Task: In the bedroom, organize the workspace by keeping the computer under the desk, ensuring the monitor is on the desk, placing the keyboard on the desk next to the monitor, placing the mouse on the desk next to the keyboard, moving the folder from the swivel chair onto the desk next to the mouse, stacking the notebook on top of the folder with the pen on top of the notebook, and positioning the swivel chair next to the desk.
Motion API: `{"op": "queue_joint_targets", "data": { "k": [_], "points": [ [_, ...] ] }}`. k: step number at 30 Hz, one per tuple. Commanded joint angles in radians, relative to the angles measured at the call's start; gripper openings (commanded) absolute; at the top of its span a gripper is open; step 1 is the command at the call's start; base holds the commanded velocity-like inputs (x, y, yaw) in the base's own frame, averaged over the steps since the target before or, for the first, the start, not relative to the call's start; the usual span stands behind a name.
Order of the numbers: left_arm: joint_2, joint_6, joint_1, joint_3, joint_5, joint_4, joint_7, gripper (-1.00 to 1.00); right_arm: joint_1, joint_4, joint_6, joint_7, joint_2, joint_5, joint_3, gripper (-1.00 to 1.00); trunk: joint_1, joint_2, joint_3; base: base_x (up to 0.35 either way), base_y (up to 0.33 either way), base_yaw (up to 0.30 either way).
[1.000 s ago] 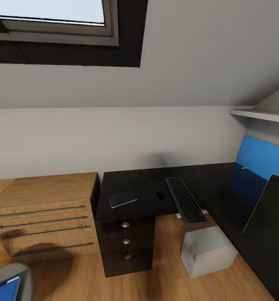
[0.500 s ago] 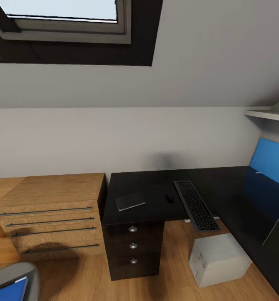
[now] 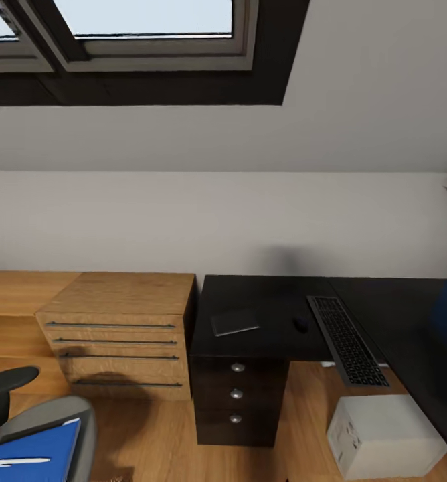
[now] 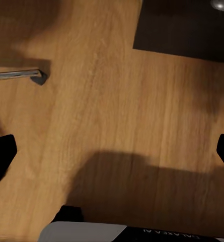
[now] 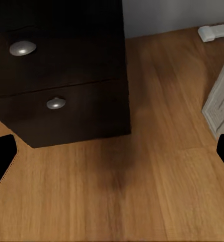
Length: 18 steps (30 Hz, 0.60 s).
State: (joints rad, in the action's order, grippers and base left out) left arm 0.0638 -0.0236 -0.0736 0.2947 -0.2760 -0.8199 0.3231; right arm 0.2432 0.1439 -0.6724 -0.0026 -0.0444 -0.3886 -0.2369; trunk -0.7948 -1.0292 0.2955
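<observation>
At the lower left, the swivel chair (image 3: 63, 418) carries the blue folder (image 3: 33, 450) with the pale pen (image 3: 21, 461) lying on it. The dark notebook (image 3: 235, 323) and the black mouse (image 3: 300, 325) lie on the black cabinet desk (image 3: 237, 391). The keyboard (image 3: 347, 348) lies along the seam between that cabinet top and the glossy black desk (image 3: 411, 321). The pale grey computer (image 3: 384, 435) stands on the floor by the desk. The monitor is out of view. My left gripper (image 4: 112, 156) and right gripper (image 5: 112, 156) hang open over bare wood floor.
A light wooden drawer unit (image 3: 116, 328) stands left of the cabinet desk. A skylight (image 3: 143, 27) sits in the sloped ceiling above. The right wrist view shows the cabinet's silver knobs (image 5: 56, 103) and the computer's edge (image 5: 220, 106). A grey metal bar (image 4: 18, 74) lies on the floor.
The camera has turned left: the whole picture shifted right, the monitor left the view, and the chair with folder and pen came further in. Nothing on the desks moved.
</observation>
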Motion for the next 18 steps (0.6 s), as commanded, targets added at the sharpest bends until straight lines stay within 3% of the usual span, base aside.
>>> {"op": "queue_joint_targets", "data": {
  "k": [1, 18],
  "points": [
    [-0.001, -0.002, 0.0, 0.003, -0.008, -0.002, 0.007, 1.0, 0.001, -0.002, -0.01, 0.0, 0.0, -0.009, -0.009, 1.0, 0.0, -0.001, 0.001, 0.0, 0.0, 0.278],
    [-0.001, -0.002, 0.0, 0.003, -0.008, -0.002, 0.007, 1.0, 0.001, -0.002, -0.022, -0.002, -0.01, -0.009, -0.007, 1.0, 0.0, -0.001, 0.001, 0.0, 0.0, 0.278]
  ]
}}
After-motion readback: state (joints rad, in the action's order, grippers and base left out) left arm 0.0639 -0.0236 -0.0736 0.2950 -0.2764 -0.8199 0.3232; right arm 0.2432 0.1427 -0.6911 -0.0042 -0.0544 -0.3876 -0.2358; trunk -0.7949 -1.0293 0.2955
